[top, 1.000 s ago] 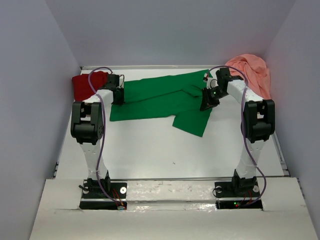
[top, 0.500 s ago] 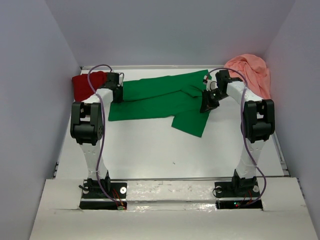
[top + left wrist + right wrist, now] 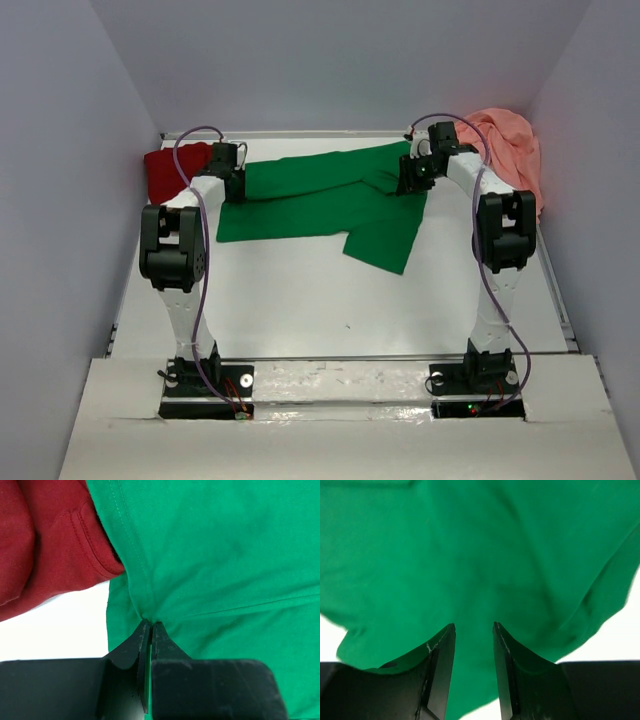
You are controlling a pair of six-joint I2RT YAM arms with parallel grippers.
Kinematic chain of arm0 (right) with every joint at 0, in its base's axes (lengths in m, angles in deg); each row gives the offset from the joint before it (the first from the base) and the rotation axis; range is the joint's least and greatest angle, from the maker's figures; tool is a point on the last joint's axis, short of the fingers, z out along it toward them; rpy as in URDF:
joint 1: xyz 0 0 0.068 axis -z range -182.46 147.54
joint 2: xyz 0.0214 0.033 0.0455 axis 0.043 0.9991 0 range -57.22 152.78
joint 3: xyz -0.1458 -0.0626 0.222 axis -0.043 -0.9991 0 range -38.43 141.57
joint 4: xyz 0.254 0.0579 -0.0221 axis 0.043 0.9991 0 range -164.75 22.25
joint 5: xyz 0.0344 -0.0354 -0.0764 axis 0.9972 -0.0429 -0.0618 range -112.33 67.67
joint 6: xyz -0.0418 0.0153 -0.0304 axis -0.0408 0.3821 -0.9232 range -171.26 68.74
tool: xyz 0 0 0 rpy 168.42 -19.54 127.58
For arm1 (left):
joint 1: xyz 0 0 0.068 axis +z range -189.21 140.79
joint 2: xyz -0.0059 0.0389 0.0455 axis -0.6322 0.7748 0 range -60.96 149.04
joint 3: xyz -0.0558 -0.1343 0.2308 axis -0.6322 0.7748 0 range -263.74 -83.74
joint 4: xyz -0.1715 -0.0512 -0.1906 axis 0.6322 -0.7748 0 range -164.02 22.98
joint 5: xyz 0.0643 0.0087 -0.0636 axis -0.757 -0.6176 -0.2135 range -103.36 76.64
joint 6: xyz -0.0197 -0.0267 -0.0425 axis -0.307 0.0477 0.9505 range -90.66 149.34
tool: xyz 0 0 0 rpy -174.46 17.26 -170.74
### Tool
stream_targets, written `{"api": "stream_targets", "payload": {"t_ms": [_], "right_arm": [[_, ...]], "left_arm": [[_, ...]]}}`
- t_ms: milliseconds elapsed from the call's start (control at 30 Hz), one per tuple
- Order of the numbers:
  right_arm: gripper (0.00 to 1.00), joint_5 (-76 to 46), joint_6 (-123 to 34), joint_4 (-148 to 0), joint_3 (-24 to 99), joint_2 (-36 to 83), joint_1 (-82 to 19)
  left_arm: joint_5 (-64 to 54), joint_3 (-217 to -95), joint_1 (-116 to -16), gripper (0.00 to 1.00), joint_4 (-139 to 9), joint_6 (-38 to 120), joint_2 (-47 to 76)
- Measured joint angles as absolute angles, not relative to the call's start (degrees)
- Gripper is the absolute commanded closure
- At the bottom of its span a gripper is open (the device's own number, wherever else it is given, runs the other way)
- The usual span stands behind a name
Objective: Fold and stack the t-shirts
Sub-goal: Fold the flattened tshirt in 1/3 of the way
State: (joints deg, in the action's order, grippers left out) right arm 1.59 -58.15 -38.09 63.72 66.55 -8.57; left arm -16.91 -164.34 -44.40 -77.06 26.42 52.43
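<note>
The bright green t-shirt [image 3: 320, 200] lies spread across the back of the table, one flap hanging toward the front at the right. My left gripper [image 3: 232, 185] is shut on the green shirt's left edge [image 3: 145, 615], pinching a hem fold. The dark red t-shirt [image 3: 170, 170] lies bunched at the back left, touching the green one; it also shows in the left wrist view [image 3: 45, 545]. My right gripper [image 3: 415, 178] is open above the green shirt's right part [image 3: 470, 570], its jaws apart with cloth below them. The salmon-pink t-shirt [image 3: 505, 150] is heaped at the back right.
White walls close in the table [image 3: 300, 300] on the left, back and right. The pink heap sits against the right wall beside my right arm.
My right gripper has moved back and up along the green shirt's right side, toward the far edge. My left gripper has stayed shut on the shirt's left edge.
</note>
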Motion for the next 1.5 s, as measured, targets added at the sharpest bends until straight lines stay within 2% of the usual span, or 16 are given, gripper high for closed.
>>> {"api": "stream_targets", "payload": {"t_ms": [233,500,867,900,933,1000,1067,1167,1200,1500], "right_arm": [[0.49,-7.35,-56.97,-39.35,70.91,73.43,-8.57],[0.49,-19.02,-57.0,-39.53,71.87,74.53,-8.57],[0.51,-23.0,-57.3,-40.95,71.87,74.39,-8.57],[0.55,-22.98,-57.3,-40.97,71.87,74.39,-8.57],[0.63,-22.98,-57.3,-40.99,71.87,74.39,-8.57],[0.7,-22.93,-57.32,-40.97,71.87,74.37,-8.57],[0.72,-22.32,-57.17,-41.02,71.85,74.37,-8.57],[0.87,-21.66,-57.28,-41.1,71.7,74.39,-8.57],[1.0,-21.58,-57.17,-41.1,71.68,74.37,-8.57],[1.0,-20.38,-57.02,-41.58,70.54,73.93,-8.57]], "left_arm": [[-16.58,-163.07,-44.4,1.0,-76.65,26.4,51.18],[-16.34,-162.87,-44.4,1.0,-76.45,26.42,50.94],[-15.99,-162.06,-44.4,1.0,-76.21,26.4,50.94],[-15.95,-162.06,-44.4,1.0,-76.19,26.4,50.94],[-15.95,-162.06,-44.4,1.0,-76.14,26.4,50.94],[-15.95,-162.06,-44.4,1.0,-76.08,26.4,50.92],[-15.93,-162.06,-44.4,1.0,-76.1,26.4,50.92],[-15.93,-162.06,-44.42,1.0,-76.08,26.4,50.92],[-15.91,-162.06,-44.4,1.0,-76.1,26.4,50.92],[-15.8,-162.06,-44.4,1.0,-76.1,26.38,50.92]]}}
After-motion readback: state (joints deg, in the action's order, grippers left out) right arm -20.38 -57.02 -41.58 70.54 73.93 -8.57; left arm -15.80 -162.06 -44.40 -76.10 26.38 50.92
